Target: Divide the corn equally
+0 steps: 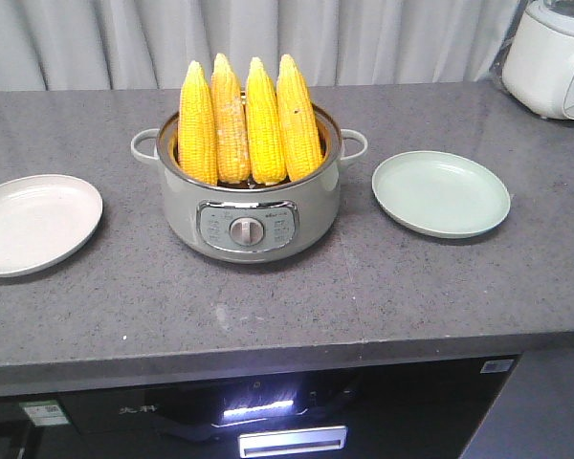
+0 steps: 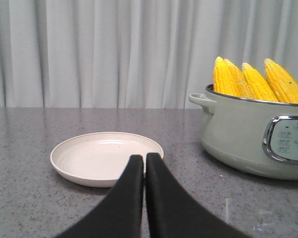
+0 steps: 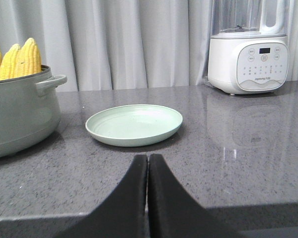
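My left hand [image 2: 144, 159] and right hand [image 3: 148, 159] are pressed closed, holding nothing. The corn [image 1: 249, 120], four cobs, stands upright in the cooker [image 1: 253, 206]. The blender [image 3: 248, 59] lettering is too small to read.

A: The light falls soft and even from above; the pot [image 1: 249, 206] casts only a faint shadow on the counter [image 1: 411, 287].
B: The corn [image 1: 249, 120] glows saturated, and the blender [image 3: 248, 54] mirrors in the polished stone.
A: The front view is grainy, with a light strip [image 1: 258, 409] flaring bluish-white below.
B: The wrist views are sharp, except the left gripper [image 2: 144, 166] and right gripper [image 3: 148, 166], dark and soft-edged.
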`<state>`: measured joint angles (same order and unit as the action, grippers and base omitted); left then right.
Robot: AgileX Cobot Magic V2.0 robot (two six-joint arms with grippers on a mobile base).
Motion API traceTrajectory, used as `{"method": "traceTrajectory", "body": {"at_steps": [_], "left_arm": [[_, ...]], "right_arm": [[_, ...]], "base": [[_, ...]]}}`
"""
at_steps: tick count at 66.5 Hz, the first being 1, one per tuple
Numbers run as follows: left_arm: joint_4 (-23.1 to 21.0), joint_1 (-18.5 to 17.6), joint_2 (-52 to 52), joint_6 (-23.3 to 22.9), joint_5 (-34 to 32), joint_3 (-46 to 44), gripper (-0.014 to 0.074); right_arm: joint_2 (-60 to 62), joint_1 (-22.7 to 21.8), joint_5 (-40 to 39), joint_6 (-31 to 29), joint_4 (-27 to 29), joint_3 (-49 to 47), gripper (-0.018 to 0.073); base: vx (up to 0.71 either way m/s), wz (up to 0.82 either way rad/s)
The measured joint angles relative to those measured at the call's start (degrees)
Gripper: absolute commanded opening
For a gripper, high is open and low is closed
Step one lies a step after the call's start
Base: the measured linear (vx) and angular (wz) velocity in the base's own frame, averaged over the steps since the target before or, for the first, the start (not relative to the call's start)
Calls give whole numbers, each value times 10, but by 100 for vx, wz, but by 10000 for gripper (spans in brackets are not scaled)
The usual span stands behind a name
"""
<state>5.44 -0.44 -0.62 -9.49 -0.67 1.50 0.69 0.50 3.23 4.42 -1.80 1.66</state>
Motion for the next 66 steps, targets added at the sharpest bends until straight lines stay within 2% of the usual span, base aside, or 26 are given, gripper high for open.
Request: {"method": "traceTrajectory", "body": {"at_steps": [66], "left_arm": [[0,0,0,0,0,0,-6]], "right_arm": [[0,0,0,0,0,0,-11]], "base": [[8,0]]}}
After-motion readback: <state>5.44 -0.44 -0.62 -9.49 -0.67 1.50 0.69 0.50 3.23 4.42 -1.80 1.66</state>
